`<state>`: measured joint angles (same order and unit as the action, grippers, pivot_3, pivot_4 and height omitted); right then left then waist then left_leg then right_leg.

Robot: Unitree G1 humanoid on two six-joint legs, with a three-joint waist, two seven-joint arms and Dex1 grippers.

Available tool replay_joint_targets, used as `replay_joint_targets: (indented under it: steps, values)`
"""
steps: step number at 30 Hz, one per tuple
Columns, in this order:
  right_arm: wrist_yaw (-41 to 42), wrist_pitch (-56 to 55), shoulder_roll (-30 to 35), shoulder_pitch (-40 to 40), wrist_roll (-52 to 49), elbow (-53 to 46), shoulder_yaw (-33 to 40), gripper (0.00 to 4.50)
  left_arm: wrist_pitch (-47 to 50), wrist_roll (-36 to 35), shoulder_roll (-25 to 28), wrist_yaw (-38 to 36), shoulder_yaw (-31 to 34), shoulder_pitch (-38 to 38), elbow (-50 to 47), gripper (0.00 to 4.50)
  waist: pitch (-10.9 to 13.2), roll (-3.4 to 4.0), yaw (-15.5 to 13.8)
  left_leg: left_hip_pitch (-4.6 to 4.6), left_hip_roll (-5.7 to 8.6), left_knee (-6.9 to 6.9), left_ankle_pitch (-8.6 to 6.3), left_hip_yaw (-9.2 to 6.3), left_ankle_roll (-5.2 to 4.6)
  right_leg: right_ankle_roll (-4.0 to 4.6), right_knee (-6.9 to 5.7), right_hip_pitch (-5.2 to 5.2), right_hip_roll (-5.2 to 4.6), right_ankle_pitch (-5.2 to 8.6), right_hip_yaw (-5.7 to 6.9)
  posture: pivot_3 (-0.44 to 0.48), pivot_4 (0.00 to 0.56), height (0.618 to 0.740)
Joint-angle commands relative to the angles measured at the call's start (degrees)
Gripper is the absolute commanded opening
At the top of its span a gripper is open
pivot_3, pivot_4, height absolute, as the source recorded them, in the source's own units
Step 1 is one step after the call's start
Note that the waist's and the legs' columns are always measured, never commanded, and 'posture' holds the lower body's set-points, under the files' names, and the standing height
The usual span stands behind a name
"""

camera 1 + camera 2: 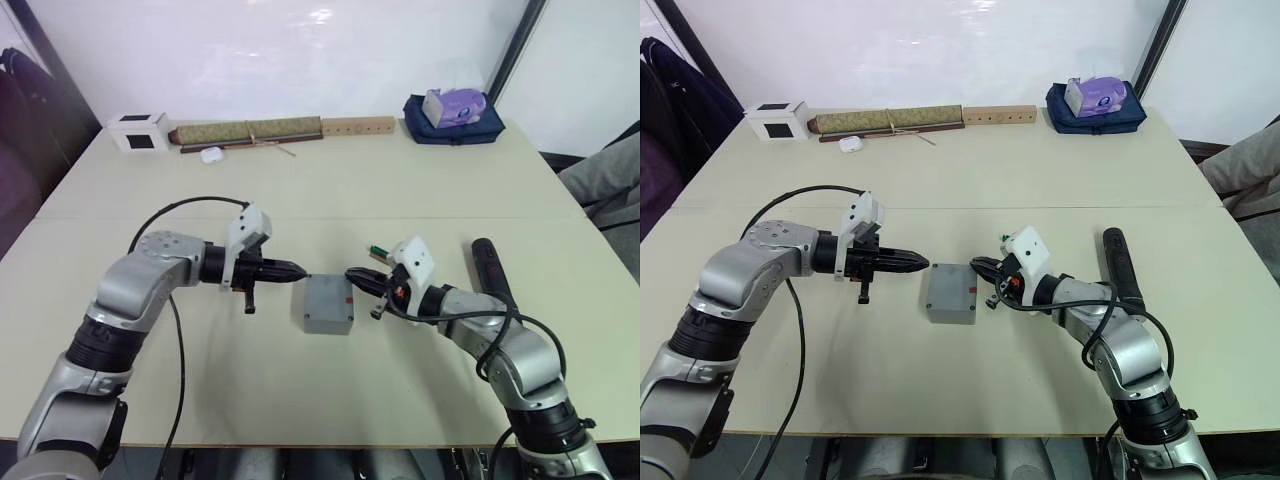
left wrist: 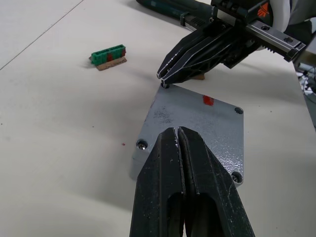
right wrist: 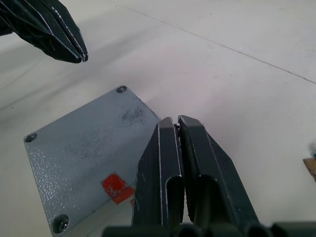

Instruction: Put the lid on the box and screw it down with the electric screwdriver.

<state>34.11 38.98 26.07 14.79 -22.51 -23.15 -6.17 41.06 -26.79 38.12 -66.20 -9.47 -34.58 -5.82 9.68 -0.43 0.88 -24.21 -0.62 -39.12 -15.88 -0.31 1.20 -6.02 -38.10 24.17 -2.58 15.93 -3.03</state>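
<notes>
Lying flat on the worktop, the lid covers the box between both grippers: left gripper just off its far-left corner, right gripper at its right edge, both jaws closed, empty. The electric screwdriver lies far right.
</notes>
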Motion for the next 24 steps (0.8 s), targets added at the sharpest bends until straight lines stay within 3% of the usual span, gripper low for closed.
replay_joint_targets:
  steps: [1, 13, 17, 23, 24]
  values:
    - [0.2, -0.9, 0.5, 0.1, 0.0, -0.9, 0.9, 0.05, -0.1, -0.6, 0.1, -0.1, 0.6, -0.7, -1.5, 0.00, 0.0, 0.00, 0.0, 0.00, 0.00, 0.00, 0.00, 0.00, 0.00, 0.00, 0.00, 0.00, 0.00, 0.00, 0.00, 0.000, 0.150, 0.740]
    - [0.2, -2.3, 0.2, -0.4, 2.5, 1.1, -1.1, 0.05, -0.4, -0.5, 0.0, -0.2, 0.4, -1.0, -1.2, 0.00, 0.0, 0.00, 0.0, 0.00, 0.00, 0.00, 0.00, 0.00, 0.00, 0.00, 0.00, 0.00, -0.01, 0.00, 0.00, 0.000, 0.150, 0.740]
    - [0.6, -2.3, 0.5, -0.3, 2.6, 1.2, -1.2, 1.17, -0.5, -0.5, 0.0, -0.3, 0.4, -1.1, -1.1, 0.00, 0.0, 0.00, 0.0, 0.00, 0.01, 0.00, 0.00, 0.00, 0.00, 0.00, 0.00, 0.00, -0.01, 0.00, 0.00, 0.000, 0.150, 0.740]
    - [1.5, -1.8, 1.8, -0.7, 2.4, 0.3, -0.3, 3.89, -0.6, -0.6, -0.4, -0.2, 0.4, -1.3, -1.1, 0.00, 0.0, 0.00, 0.0, 0.00, 0.00, 0.00, 0.00, 0.00, 0.00, 0.00, 0.00, 0.00, 0.01, 0.00, 0.00, 0.000, 0.150, 0.740]
    - [1.7, -1.3, 2.3, -0.7, 2.0, -0.1, 0.4, 4.06, -0.5, -0.8, -0.6, -0.3, 0.4, -1.4, -1.1, 0.00, 0.0, 0.00, 0.0, 0.00, 0.00, 0.00, 0.00, 0.00, 0.00, 0.00, 0.00, 0.00, 0.01, 0.00, 0.00, 0.000, 0.150, 0.740]
